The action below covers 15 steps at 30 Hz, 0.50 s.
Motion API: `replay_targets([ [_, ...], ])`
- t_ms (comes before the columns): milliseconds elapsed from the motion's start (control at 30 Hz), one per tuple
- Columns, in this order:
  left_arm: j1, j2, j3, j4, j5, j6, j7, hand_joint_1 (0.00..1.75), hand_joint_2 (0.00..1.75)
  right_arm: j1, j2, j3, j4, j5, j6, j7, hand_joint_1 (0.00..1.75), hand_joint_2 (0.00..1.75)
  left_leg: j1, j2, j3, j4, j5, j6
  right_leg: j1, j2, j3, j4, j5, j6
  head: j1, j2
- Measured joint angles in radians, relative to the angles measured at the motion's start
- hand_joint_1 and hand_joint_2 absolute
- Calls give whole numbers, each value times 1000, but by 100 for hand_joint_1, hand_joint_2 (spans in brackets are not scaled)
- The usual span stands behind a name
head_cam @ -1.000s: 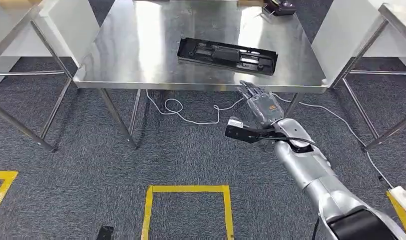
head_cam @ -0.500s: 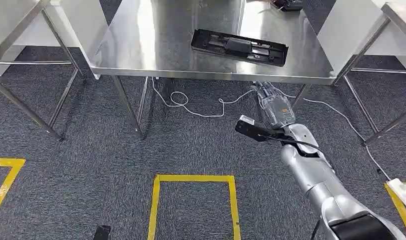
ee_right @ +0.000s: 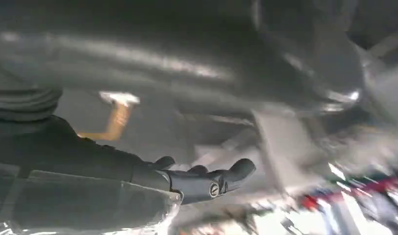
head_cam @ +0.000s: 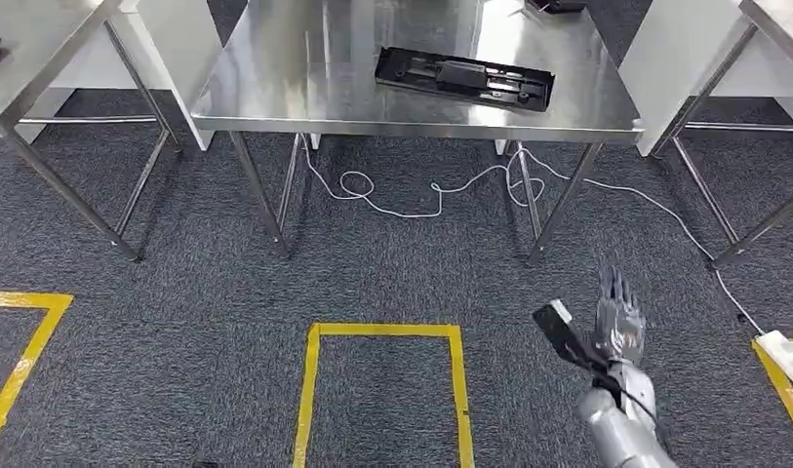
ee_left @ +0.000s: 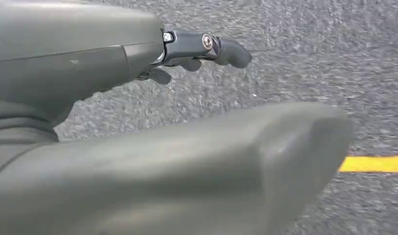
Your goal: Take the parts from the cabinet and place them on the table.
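A black part (head_cam: 463, 75) lies on the far steel worktop (head_cam: 275, 107). Our right hand (head_cam: 618, 322) hangs empty, fingers apart; left hand (ee_left: 197, 49) empty, fingers loosely apart. We should turn toward the cabinet steadily.

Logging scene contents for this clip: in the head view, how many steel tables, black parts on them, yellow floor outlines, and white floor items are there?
Steel tables: 3 (middle, left, right)
Black parts on the middle table: 2 (long black part, small dark item at the far edge, cropped)
Yellow tape outlines: 3 ()
White cable: 1
White power strip: 1
Total: 10
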Motion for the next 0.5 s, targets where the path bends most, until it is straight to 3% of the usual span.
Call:
replay_targets([
  [33,-3,-3,0,0,-3,-2,0,0,0,30,8,-61,1,29,0,-11,0,0,6,-6,66,-95,-40,-5,3,-2,-13,17,4,7,-2,0],
  [67,-3,-5,0,-1,-10,-4,1,0,0,50,18,-115,7,49,-2,-19,0,0,-5,-16,97,-147,-63,3,5,-2,-28,27,8,13,-2,0],
  [167,-2,-6,-2,0,-42,-8,22,0,0,86,55,-296,103,23,25,-34,0,0,-20,-9,80,-143,-50,40,11,0,-27,15,37,43,6,0],
  [200,-2,-9,-6,0,-50,-8,27,0,0,110,62,-343,129,2,58,-28,0,0,-12,0,65,-157,-27,63,10,1,-33,17,41,51,4,0],
  [233,-6,-10,-8,0,-54,-8,27,0,0,130,73,-388,157,-11,103,-16,0,0,-17,0,54,-156,-14,75,4,9,-49,38,3,41,1,0],
  [267,-7,-9,-8,0,-56,-8,29,0,0,155,86,-422,177,-19,129,-11,0,0,-16,0,35,-157,-1,84,3,13,-66,89,-62,27,13,0],
  [300,-5,-10,-8,0,-61,-8,29,0,0,174,97,-449,191,-29,143,-14,0,0,-17,0,16,-157,13,83,-1,14,-88,162,-130,21,18,0],
  [333,-5,-10,-9,0,-64,-8,29,0,0,186,104,-469,202,-39,157,-24,0,0,-19,3,-2,-156,27,82,-4,15,-102,233,-175,21,17,0],
  [367,-5,-10,-9,0,-67,-8,29,0,0,193,113,-491,217,-52,174,-41,0,0,-19,7,-21,-156,41,81,-3,17,-105,294,-193,31,18,0],
  [400,-5,-11,-9,0,-70,-8,29,0,0,200,119,-510,227,-60,182,-53,0,0,-19,11,-33,-155,56,77,-4,19,-95,331,-181,45,18,0],
  [433,-5,-12,-10,0,-71,-8,29,0,0,208,128,-531,237,-80,191,-65,0,0,-19,14,-55,-154,74,74,-6,20,-65,331,-144,64,18,0],
  [467,-5,-12,-10,0,-72,-8,29,0,0,213,133,-545,242,-96,198,-70,0,0,-17,17,-73,-153,88,68,-9,20,-21,298,-107,78,18,0],
  [500,-5,-13,-10,0,-72,-8,29,0,0,216,142,-567,248,-119,207,-76,0,0,-15,18,-90,-153,102,62,-10,19,43,230,-93,82,18,0],
])
